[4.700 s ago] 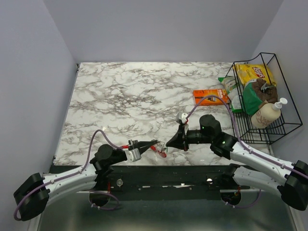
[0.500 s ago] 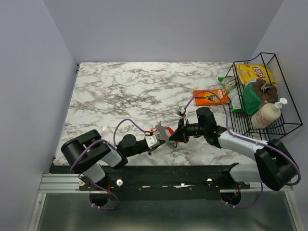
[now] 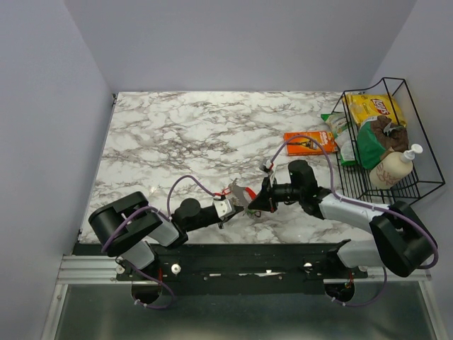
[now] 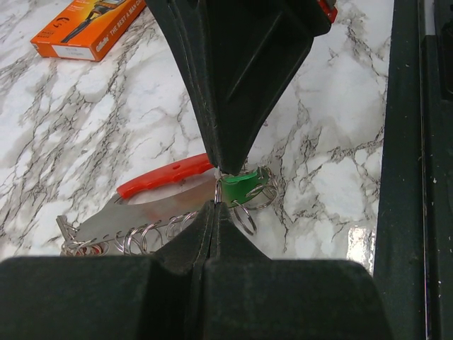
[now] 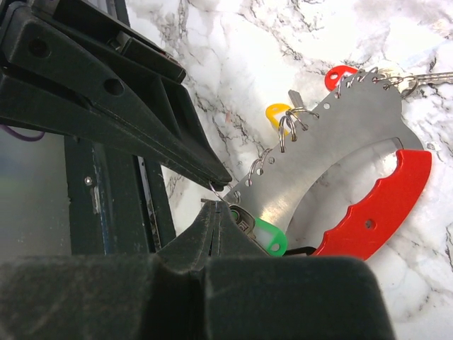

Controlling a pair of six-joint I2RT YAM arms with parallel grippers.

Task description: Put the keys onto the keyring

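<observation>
Jaws of the left arm (image 3: 199,214) and right arm (image 3: 340,207) are clamped shut, tip to tip; the green key (image 5: 270,239) lies just beside them, with a keyring (image 4: 245,218) held up at their tips.

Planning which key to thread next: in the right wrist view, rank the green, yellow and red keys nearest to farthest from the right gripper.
1. green key, beside the right gripper
2. yellow key, higher, mid-frame
3. red key, top right
</observation>
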